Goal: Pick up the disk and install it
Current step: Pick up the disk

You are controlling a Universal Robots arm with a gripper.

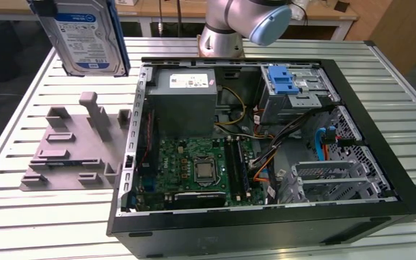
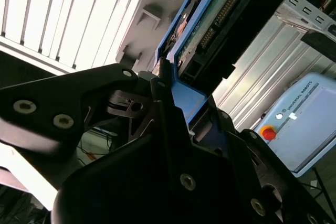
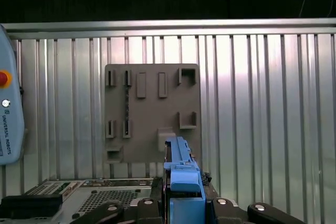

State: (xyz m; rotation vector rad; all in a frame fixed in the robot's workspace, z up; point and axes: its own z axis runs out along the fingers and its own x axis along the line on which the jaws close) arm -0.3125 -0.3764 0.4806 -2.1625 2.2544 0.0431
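1. The gripper had its jaws clamped on the blue carrier of the disk
2. In the exterior view the disk hung upright at ten o'clock from the open computer case
3. The case held a grey power supply and a green motherboard
4. The disk's white-and-blue label faced the exterior view

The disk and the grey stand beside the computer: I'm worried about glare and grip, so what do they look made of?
The disk is likely metal, judging by its dull silver-grey edges, with a glossy white-and-blue label that looks like paper. Its blue frame looks like moulded plastic, smooth and slightly shiny. The stand is probably matte grey plastic: flat colour, no reflections, blocky pegs.
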